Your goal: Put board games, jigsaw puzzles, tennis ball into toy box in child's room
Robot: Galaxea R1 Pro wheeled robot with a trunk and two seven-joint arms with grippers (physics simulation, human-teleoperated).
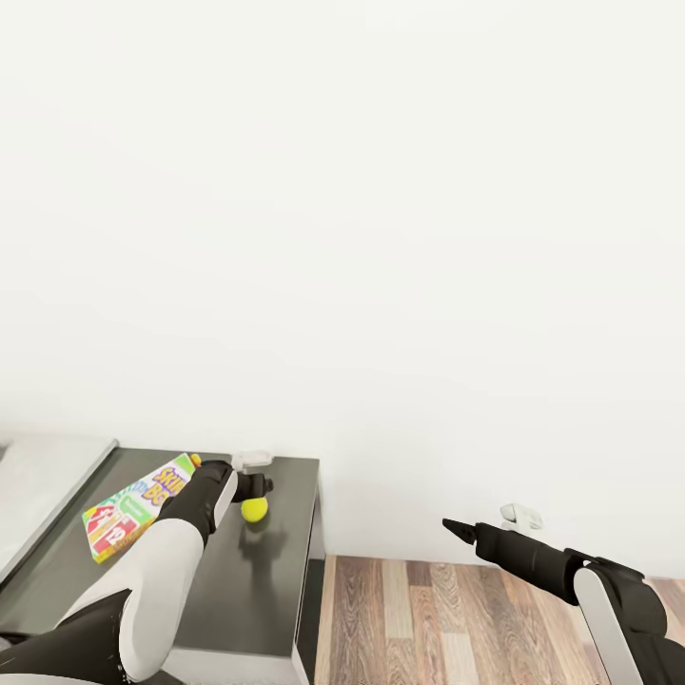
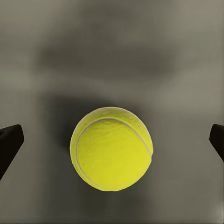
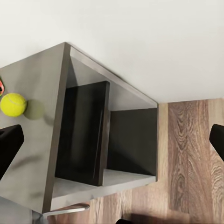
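Fingers of the left gripper (image 2: 112, 140) stand wide apart in the left wrist view, one dark tip at each edge, and the tennis ball (image 2: 111, 148) sits between them without touching either. From the head view this gripper (image 1: 255, 487) hangs right over the ball (image 1: 253, 510), which rests on the dark-grey top of a low side unit (image 1: 276, 590) and throws a soft shadow beside it. Just to the arm's left a bright board game (image 1: 128, 509) lies flat on the same top, partly covered by the white and black forearm. A pale surface (image 1: 48, 485) adjoins the unit on the far left. White wall (image 1: 381, 238) rises behind. The right gripper (image 1: 457, 528) hangs well apart over the wood-plank floor (image 1: 428, 618), its fingers spread with nothing between them; its wrist camera looks at the unit's open shelves (image 3: 112, 140)
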